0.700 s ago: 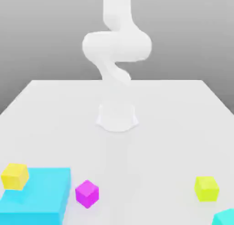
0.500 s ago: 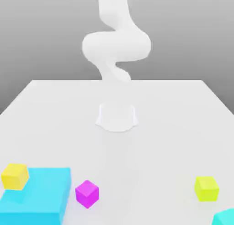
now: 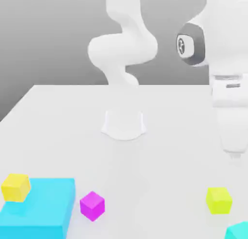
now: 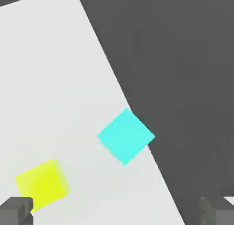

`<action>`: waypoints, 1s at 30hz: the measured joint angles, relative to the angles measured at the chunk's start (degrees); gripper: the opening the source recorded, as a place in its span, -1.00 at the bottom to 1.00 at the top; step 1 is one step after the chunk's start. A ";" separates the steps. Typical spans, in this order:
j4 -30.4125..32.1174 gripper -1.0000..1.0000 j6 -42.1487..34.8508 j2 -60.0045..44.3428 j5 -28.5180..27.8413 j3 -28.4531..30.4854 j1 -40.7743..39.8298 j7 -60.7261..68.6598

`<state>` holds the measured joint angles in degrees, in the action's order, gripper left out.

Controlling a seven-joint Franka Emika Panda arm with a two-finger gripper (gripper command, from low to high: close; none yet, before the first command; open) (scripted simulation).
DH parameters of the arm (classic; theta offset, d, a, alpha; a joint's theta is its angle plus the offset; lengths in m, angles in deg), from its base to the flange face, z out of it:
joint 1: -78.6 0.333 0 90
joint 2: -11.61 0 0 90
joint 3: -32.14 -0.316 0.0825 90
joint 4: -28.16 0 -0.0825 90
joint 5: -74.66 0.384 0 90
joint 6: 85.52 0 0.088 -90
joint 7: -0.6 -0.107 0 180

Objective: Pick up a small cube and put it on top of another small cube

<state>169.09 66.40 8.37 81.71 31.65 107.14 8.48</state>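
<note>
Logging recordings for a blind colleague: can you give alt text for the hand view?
A lime small cube lies on the white table, close to the open claw, whose two dark fingertips frame the view. A cyan cube sits farther along, right at the table's edge, with dark floor beyond.

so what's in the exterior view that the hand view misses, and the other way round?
Exterior only: the magenta cube, the golden-yellow cube on the large cyan block, and the arm's base.
Hand view only: the two fingertips spread wide apart, and the table's edge with dark floor beyond.
Both: the lime cube and the small cyan cube beside it, near the table's edge.
</note>
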 joint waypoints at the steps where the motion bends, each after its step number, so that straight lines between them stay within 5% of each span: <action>1: 0.41 0.00 0.91 -1.98 -1.05 -0.30 0.37 1.27; 9: 0.60 0.00 11.05 -18.10 -8.07 -0.16 3.44 5.08; 10: 0.23 -1.00 12.62 -20.09 -8.11 -0.14 3.47 5.07; 17: 0.15 -1.00 12.84 -20.52 -8.22 -0.14 3.47 5.02; 22: 1.71 -1.00 5.65 -11.78 -7.78 -0.48 3.18 5.28; 30: -13.40 -1.00 -6.27 -15.00 -6.21 1.43 1.72 1.05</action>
<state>155.70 60.13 -6.63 75.50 33.07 108.86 9.53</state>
